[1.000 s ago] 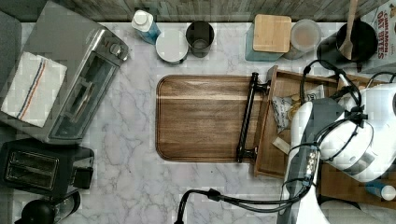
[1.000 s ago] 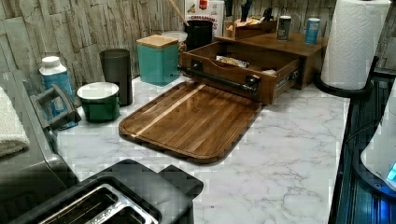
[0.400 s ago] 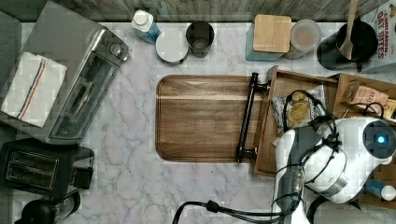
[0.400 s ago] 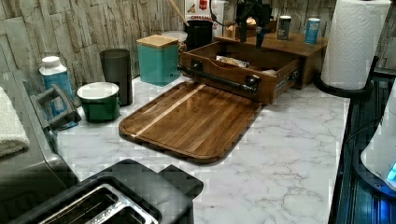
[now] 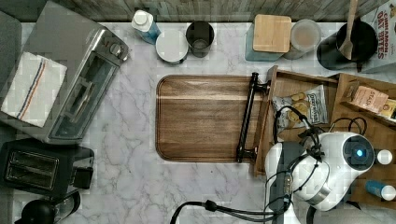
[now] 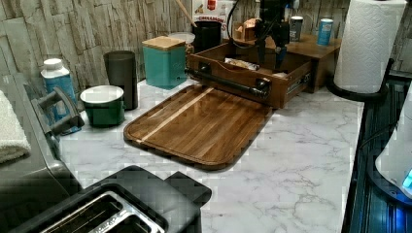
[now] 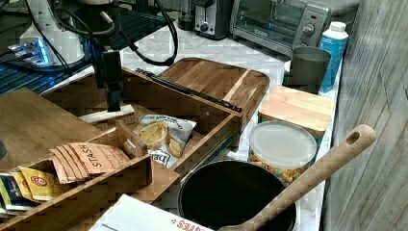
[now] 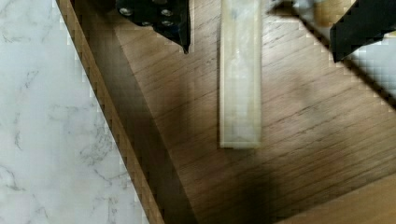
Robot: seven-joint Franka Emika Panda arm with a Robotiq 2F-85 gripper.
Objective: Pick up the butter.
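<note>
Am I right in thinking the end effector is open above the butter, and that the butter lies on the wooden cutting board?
Not quite. The butter lies on the floor of the open wooden drawer, beside the chip bag, not on the cutting board. The right view shows this. The end effector is indeed open above it, as the wrist view shows.

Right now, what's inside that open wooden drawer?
In the drawer lie a chip bag and the butter, a pale stick on its wooden floor. The open gripper straddles the butter; the arm hides part of the drawer in the top view.

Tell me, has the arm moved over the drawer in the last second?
Yes. In the top view the arm has slid toward the top view's bottom, uncovering the chip bag in the drawer.
</note>
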